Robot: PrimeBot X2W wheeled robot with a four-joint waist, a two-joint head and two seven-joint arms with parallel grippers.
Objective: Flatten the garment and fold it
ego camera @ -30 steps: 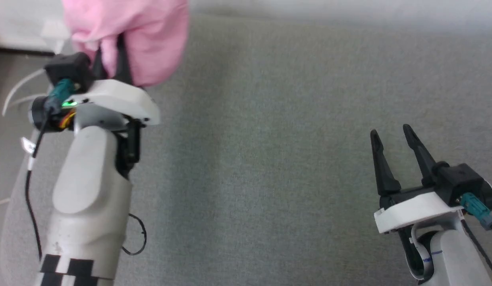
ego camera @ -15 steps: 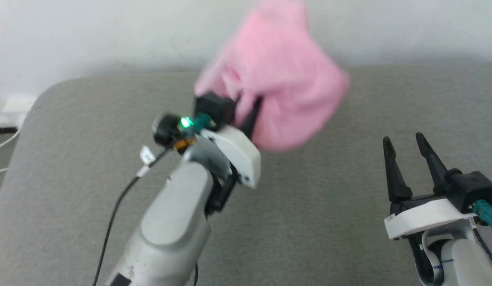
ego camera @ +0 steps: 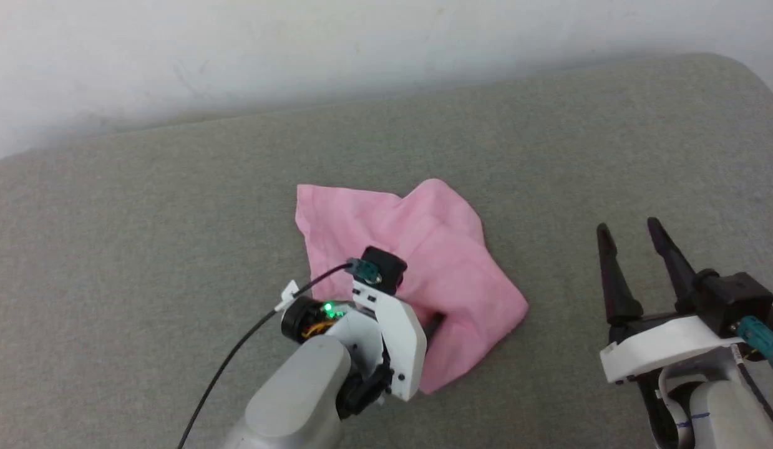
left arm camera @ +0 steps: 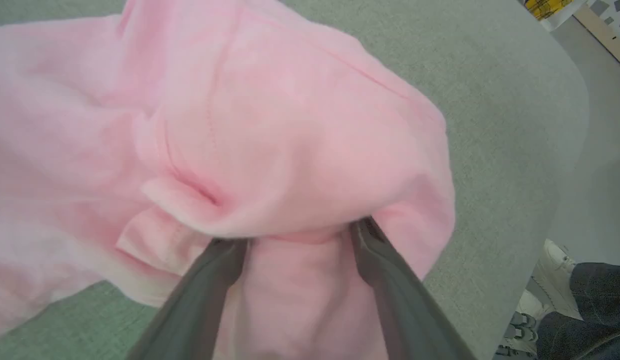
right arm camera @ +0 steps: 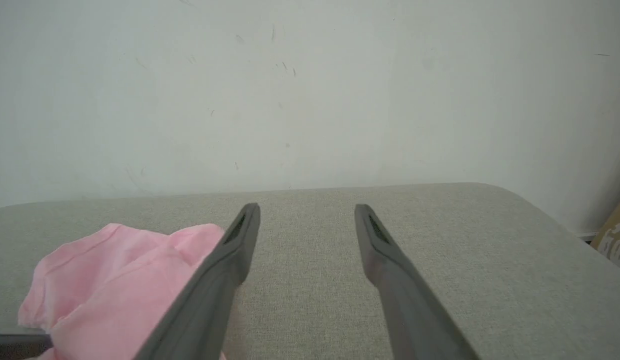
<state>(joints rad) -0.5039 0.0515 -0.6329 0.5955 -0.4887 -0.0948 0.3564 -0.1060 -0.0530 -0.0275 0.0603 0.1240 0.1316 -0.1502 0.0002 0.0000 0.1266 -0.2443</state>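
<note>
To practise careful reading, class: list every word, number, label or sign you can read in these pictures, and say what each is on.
No text here can be read.
White tag on the left arm's cable: too small to tell any writing.
Yellow object: dark print, too blurred to read.
Brown box: pale marks, too blurred to read.
Garment: plain pink where seen.

Head view: the garment [ego camera: 417,249] lies at the centre of the frame on a cushioned surface [ego camera: 143,249], with a wall [ego camera: 236,50] behind along the top. The left gripper [ego camera: 431,319] rises from the bottom centre, fingers tucked into the garment's lower edge. The right gripper [ego camera: 632,227] stands at lower right, well apart from it.
</note>
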